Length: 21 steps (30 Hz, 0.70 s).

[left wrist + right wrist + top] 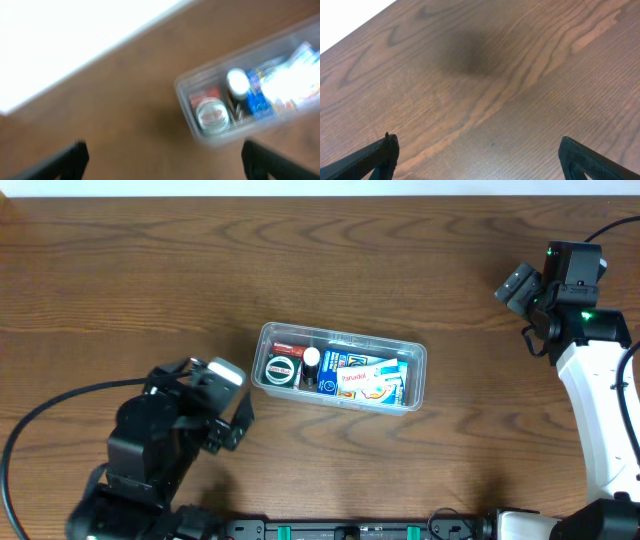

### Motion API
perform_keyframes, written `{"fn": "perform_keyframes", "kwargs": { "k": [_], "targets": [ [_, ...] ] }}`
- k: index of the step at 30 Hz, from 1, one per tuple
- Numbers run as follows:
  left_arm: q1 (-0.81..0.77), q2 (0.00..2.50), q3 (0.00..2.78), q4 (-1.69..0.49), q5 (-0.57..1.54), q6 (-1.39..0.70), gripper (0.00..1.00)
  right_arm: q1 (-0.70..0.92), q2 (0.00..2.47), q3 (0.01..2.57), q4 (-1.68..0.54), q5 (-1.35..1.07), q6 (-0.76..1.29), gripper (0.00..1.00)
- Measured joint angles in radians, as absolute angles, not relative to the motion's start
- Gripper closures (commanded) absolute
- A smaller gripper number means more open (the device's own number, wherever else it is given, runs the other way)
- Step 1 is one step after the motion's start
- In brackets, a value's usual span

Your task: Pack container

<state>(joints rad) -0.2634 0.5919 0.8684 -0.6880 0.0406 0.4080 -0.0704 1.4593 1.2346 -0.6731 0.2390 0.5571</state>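
The clear plastic container [341, 367] sits in the middle of the table. Inside it lie a round green-and-white tin [283, 372], a red item [287, 349], a small white-capped bottle [312, 360] and a blue printed carton [366, 376]. It also shows blurred in the left wrist view [250, 95]. My left gripper [222, 408] is open and empty, raised high at the container's front left, apart from it. My right gripper [520, 285] is open and empty at the far right, over bare wood.
The wooden table [150, 280] spreads around the container. The table's far edge shows as a white band in the left wrist view [75, 35] and the right wrist view [345, 20]. Black cables run along the left and right sides.
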Motion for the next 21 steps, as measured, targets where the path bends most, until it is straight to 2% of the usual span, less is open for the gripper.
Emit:
{"fn": "perform_keyframes", "kwargs": {
  "k": [5, 12, 17, 21],
  "targets": [
    [-0.101, 0.472, 0.595, -0.353, 0.163, 0.399, 0.02, -0.070, 1.459, 1.234, -0.672, 0.239, 0.557, 0.01],
    [-0.067, 0.337, 0.261, 0.010, 0.234, 0.395, 0.02, -0.070, 1.459, 1.234, -0.673, 0.239, 0.557, 0.01],
    [-0.067, 0.226, 0.129, 0.161, 0.245, 0.395, 0.02, -0.070, 1.459, 1.234, -0.673, 0.239, 0.557, 0.01],
    [-0.056, 0.164, 0.058, 0.169, 0.252, 0.395, 0.02, -0.070, 1.459, 1.234, -0.672, 0.239, 0.557, 0.01]
  ]
}}
